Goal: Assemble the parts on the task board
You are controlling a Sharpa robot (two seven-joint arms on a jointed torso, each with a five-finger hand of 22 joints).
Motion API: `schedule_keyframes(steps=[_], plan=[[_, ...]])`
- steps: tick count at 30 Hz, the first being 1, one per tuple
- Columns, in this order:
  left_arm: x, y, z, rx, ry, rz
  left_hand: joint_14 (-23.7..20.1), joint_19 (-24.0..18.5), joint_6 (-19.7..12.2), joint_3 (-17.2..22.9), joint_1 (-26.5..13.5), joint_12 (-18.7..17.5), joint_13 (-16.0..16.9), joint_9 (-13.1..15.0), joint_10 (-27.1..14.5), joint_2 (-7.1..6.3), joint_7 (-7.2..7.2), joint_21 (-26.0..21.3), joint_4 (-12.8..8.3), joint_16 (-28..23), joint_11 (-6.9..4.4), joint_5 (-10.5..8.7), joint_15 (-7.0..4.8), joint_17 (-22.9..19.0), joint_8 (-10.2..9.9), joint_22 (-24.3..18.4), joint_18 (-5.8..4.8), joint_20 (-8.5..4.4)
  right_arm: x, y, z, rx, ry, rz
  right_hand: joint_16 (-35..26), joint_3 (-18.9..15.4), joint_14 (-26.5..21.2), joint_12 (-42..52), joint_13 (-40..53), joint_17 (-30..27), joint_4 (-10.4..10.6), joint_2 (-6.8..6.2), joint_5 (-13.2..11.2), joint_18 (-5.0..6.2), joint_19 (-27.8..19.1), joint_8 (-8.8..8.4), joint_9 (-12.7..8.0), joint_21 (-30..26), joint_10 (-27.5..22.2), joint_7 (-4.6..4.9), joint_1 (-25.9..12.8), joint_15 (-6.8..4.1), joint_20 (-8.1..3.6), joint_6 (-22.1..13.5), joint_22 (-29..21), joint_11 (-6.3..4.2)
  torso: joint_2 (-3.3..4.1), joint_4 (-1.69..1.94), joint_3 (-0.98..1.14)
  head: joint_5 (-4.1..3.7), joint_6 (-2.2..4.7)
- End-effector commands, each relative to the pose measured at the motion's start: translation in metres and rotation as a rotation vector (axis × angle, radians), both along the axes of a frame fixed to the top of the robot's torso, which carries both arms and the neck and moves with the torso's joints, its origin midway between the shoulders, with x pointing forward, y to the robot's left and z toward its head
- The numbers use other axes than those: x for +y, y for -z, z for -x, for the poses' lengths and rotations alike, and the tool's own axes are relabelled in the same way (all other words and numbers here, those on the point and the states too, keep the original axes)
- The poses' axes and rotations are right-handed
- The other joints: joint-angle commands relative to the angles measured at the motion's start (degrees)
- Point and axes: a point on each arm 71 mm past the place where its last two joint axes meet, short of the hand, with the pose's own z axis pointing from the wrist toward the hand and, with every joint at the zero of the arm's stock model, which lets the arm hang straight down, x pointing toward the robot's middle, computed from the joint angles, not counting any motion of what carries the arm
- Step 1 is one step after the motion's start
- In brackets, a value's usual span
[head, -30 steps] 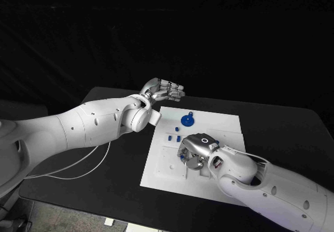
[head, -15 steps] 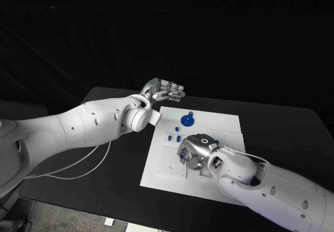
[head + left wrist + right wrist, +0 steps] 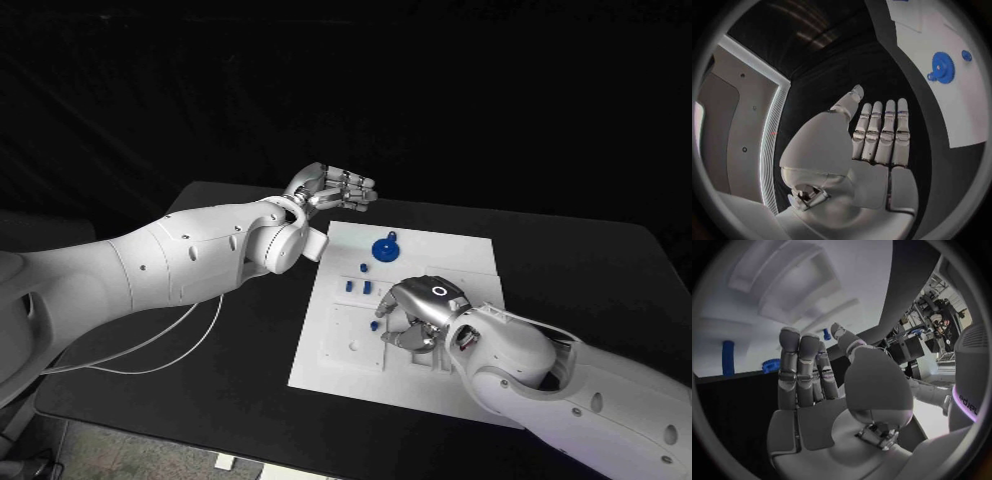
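We log the task board (image 3: 361, 350) lying flat mid-bench (image 3: 216, 340). The right robot hand (image 3: 418, 312) hovers low over the board's middle, fingers curled and close together, holding nothing. The left robot hand (image 3: 335, 188) hangs off the board's far-left corner, fingers loosely curled and empty. A blue gear (image 3: 387, 249) sits near the far edge; small blue pegs (image 3: 356, 287) stand beside the right robot hand.
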Motion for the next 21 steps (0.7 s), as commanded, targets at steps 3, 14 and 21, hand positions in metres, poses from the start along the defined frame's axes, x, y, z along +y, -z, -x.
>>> schedule_keyframes(steps=[3, 14, 21], plan=[[0.0, -0.001, 0.0, 0.001, 0.012, 0.009, -0.3, -0.36, 0.02, -0.3, -0.07, -0.15, 0.01, -0.07, -0.41, 0.65, 0.26, 0.32, 0.09, -0.19, 0.07, -0.18, 0.1, -0.04, -0.07, -0.09, 0.64, 0.15, -0.017, -0.019, -0.007, -0.013, 0.054, -0.035, 0.09, 1.65, 0.03, 0.16, -0.1, -0.18, 0.48, -0.09, -0.39, 0.73, 2.68, -0.11, -0.07, 0.92, 1.41, -0.12, 0.73, 0.06, 0.07, -0.43, -0.48, -0.55, 0.01, 0.0, -0.03, -0.45, 0.25], [0.006, -0.001, 0.001, 0.002, 0.007, 0.011, -0.16, -0.3, -0.04, -0.71, 0.13, -0.15, 0.01, -0.07, -0.38, 0.73, 0.27, 0.47, 0.29, -0.18, 0.06, -0.27, 0.07, -0.04, -0.06, -0.56, 0.68, 0.15, -0.078, -0.046, -0.034, -0.015, 0.199, -0.038, 0.53, 4.43, 0.04, 0.19, -0.09, -0.37, 0.51, -0.83, -0.83, 1.09, 2.66, -0.12, -0.08, 1.06, 2.02, 0.35, 0.27, -0.05, -0.05, -1.22, -1.92, -0.69, 0.02, -0.38, 0.02, -1.42, 1.05], [0.006, -0.001, 0.001, 0.004, 0.01, 0.019, -0.16, -0.28, -0.05, -1.2, -0.17, -0.14, 0.02, -0.07, -0.36, 0.77, 0.22, 0.45, 0.75, -0.18, 0.06, -3.29, 0.1, -0.04, -0.06, -0.72, 0.61, 0.23, -0.095, -0.043, -0.041, 0.022, 0.238, 0.018, 0.54, -0.95, 0.02, 0.24, -0.07, -0.65, 2.62, -0.64, -1.99, 1.77, 2.69, -0.1, -0.1, 0.09, -0.3, 0.39, 1.16, 0.42, 0.39, -3.22, -4.31, -0.1, 0.09, -0.29, 0.04, -1.55, 1.08]])
